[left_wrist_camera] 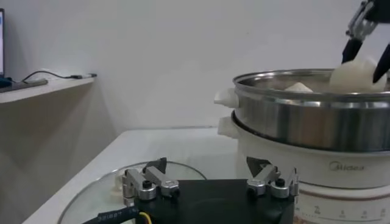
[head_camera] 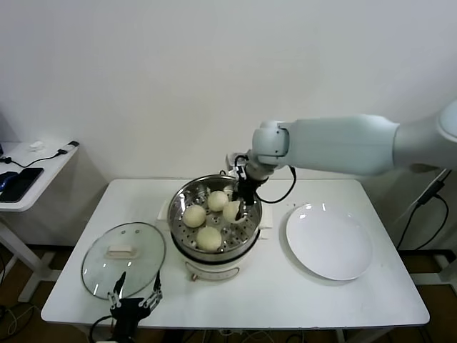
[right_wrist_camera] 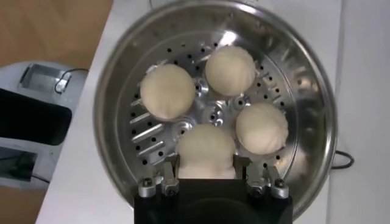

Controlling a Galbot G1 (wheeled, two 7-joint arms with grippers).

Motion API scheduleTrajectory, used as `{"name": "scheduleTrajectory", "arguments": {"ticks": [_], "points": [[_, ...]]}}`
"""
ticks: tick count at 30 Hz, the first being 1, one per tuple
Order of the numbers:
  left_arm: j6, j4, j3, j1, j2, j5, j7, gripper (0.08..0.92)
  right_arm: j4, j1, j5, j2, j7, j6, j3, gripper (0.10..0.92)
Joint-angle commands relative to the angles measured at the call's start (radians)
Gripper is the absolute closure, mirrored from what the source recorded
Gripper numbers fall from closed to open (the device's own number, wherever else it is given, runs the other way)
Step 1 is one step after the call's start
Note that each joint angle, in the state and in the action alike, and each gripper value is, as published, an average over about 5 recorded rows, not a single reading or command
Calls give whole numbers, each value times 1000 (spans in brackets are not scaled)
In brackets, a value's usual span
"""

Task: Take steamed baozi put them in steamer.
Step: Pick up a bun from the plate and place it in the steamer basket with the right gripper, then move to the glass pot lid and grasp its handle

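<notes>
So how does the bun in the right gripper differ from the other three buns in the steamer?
The held baozi sits between the right gripper fingers, squeezed in at its sides; the other three baozi lie free and keep their round domes. The held one is on the steamer side nearest the plate; the others sit across the rest of the perforated floor. All four are smooth, cream-white and inside the basket. The left gripper hangs open by the glass lid.

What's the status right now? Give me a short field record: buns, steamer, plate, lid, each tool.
baozi in steamer: four
steamer: centre of table, lid off
right tool: inside steamer, fingers on either side of the fourth baozi
plate: no baozi on it, on the steamer's right
glass lid: flat on table, on the steamer's left
left tool: open, idle at the table's near edge by the lid
</notes>
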Motion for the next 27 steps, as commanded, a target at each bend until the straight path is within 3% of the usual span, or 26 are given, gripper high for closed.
{"name": "scheduleTrajectory", "arguments": {"ticks": [1, 12, 22, 27], "points": [[0, 5, -1, -4, -1, -4, 0, 177, -51, -82, -46, 39, 28, -21, -4, 423], [1, 13, -2, -10, 2, -7, 1, 177, -56, -88, -58, 31, 17, 0, 3, 414], [7, -2, -12, -1, 5, -3, 2, 177, -34, -18, -19, -40, -97, 92, 32, 220], [13, -16, -16, 5, 9, -11, 2, 177, -11, 45, 45, -148, -96, 115, 85, 203]]}}
